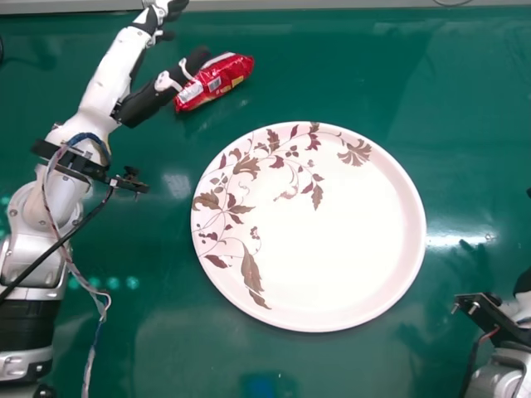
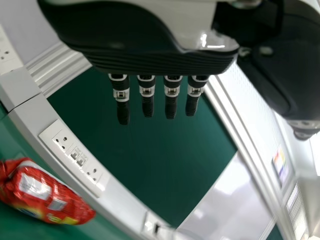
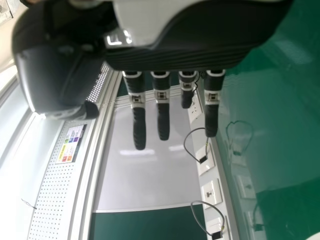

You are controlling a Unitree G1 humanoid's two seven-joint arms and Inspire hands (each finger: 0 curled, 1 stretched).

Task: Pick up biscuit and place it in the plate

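Red, shiny biscuit packet (image 1: 214, 81) beyond the round white leaf-patterned plate (image 1: 332, 240); black-and-white left hand (image 1: 112, 73) beside it, right hand (image 3: 190, 56) idle.
Left fingers straight, slightly spread, pinching nothing — closing off-line, the thumb could shove the packet away.

head: high, downward | wrists: close, sideways | head/left wrist share: biscuit (image 1: 220, 81)

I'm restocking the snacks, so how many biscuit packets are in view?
1. The red biscuit packet lies on the green table, beyond the plate and to its left, by the robot's left hand. Another could be hidden behind that arm.
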